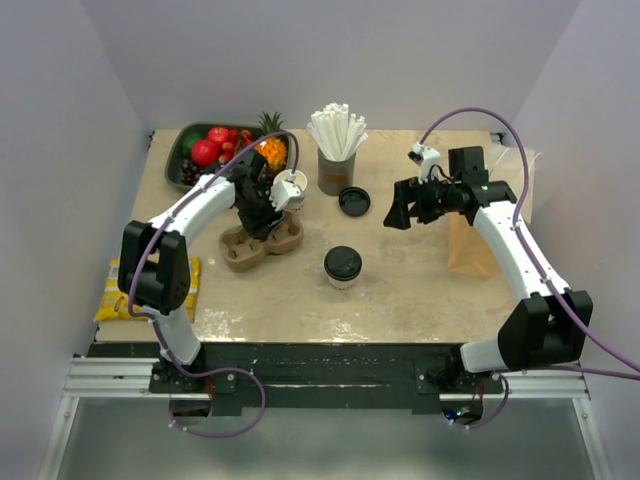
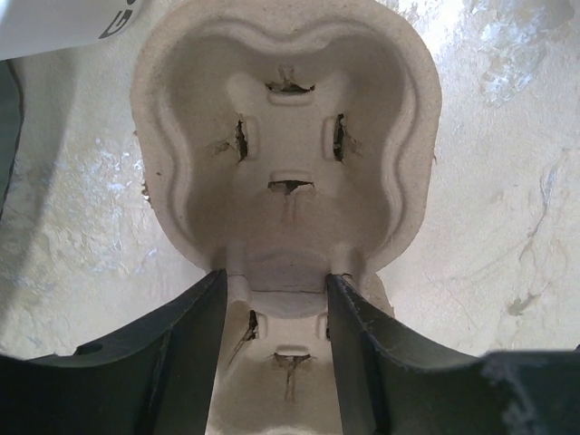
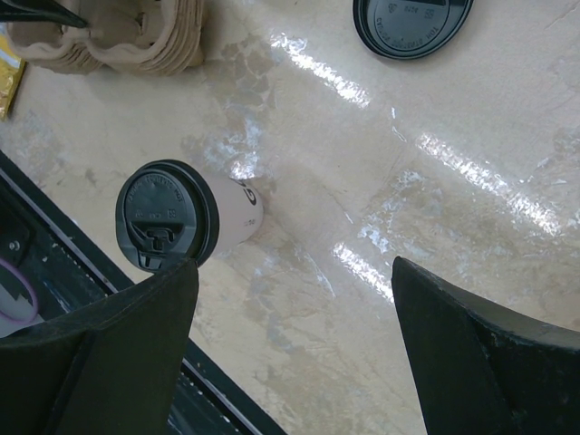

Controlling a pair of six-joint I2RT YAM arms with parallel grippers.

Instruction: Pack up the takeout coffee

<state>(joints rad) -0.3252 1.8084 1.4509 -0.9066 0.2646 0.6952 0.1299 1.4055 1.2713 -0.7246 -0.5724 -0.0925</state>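
White takeout coffee (image 1: pixel 343 267) stands upright, apart from the pulp carrier (image 1: pixel 240 253).

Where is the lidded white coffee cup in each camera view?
Top external: white paper cup with black plastic lid, just below centre.
Left wrist: not in it.
Right wrist: left of centre.
Shared landmark: brown pulp two-cup carrier, in all three.

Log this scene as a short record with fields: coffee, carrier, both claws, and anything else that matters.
coffee: lidded white cup, upright on the table, touching nothing, not held
carrier: brown pulp, visible wells empty
left claw: astride the carrier's middle; grip unclear
right claw: open, empty, above the table
loose lid: flat beside the straw cup
bag: brown paper, lying flat at the right
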